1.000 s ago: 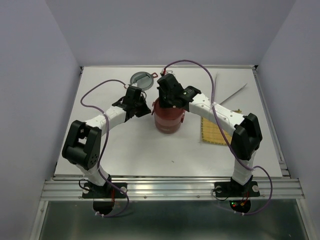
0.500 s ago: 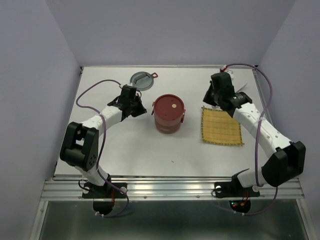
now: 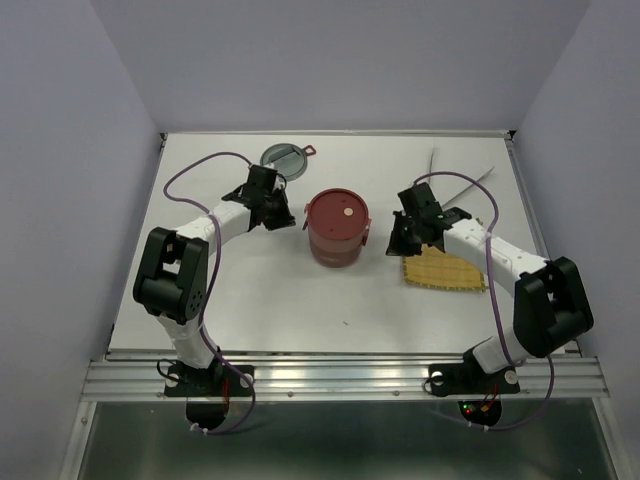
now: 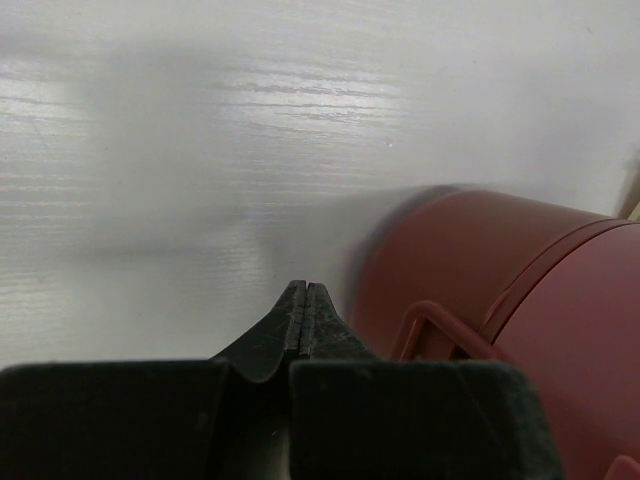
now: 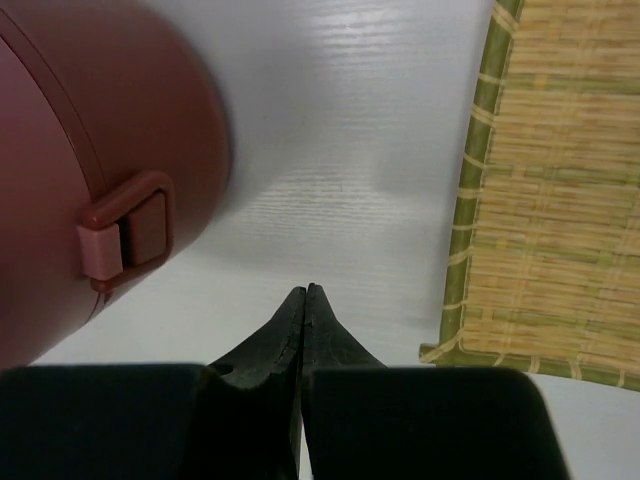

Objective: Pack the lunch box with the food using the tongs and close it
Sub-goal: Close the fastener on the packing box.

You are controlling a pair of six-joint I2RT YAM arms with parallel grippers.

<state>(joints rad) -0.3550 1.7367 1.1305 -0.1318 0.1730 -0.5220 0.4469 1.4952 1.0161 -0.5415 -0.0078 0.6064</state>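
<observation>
The dark-red lunch box (image 3: 337,228) stands mid-table with its flat red lid on, pale dot up. My left gripper (image 3: 283,214) is shut and empty just left of it; the left wrist view shows the shut tips (image 4: 306,289) beside the lunch box (image 4: 500,290) and its side handle (image 4: 440,330). My right gripper (image 3: 396,243) is shut and empty to the box's right; in the right wrist view its tips (image 5: 305,291) lie between the lunch box (image 5: 70,150) with its clasp (image 5: 128,236) and the mat. The thin silver tongs (image 3: 472,174) lie at the back right. No food is in view.
A yellow woven mat (image 3: 447,270) lies right of the box, partly under the right arm, and shows as the mat (image 5: 545,200) in the right wrist view. A grey round lid (image 3: 281,157) with a red tab sits at the back. Side walls enclose the table.
My right arm left the top of the lunch box, swung out to the back right, then came down beside the box's right side. The left gripper shifted only slightly.
</observation>
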